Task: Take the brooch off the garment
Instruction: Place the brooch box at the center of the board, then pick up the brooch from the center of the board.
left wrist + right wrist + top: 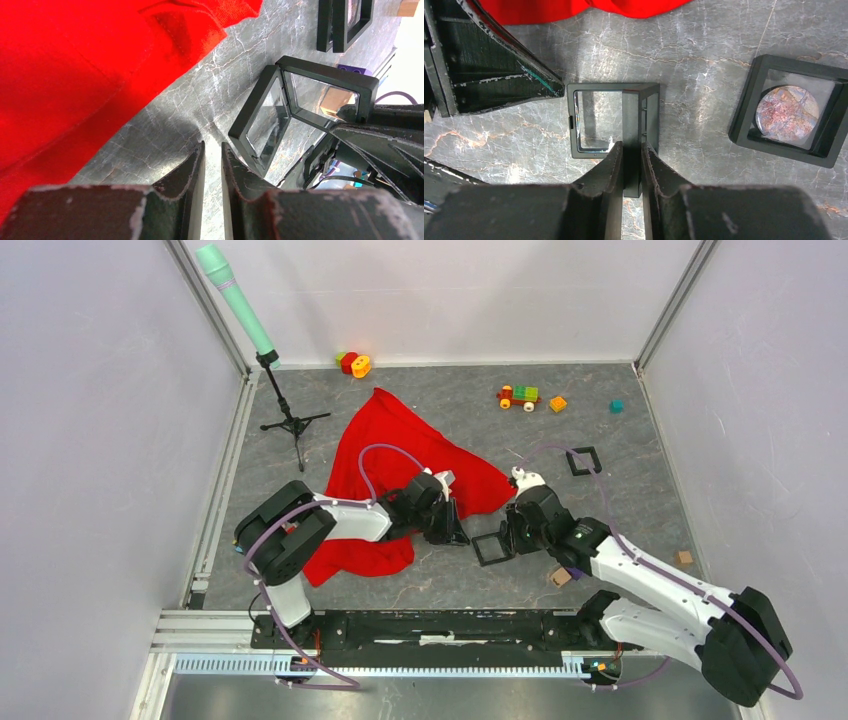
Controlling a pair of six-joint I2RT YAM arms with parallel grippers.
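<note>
The red garment (400, 450) lies crumpled left of centre; its edge shows in the left wrist view (75, 75) and along the top of the right wrist view (574, 7). The brooch is visible in the right wrist view. My left gripper (452, 530) hovers over bare floor just off the cloth's edge, and its jaws (213, 147) stand a narrow gap apart with nothing between them. My right gripper (508, 535) (632, 147) is shut on the raised lid of a black square hinged case (490, 548) (280, 115) (609, 120), which stands open between the two grippers.
A second black square case (583, 460) (749, 115) holding the round reddish brooch lies to the right. A small tripod (290, 425) with a green tube stands at the back left. Toy blocks (520, 397) lie at the back, and wooden cubes (683, 558) near the right arm.
</note>
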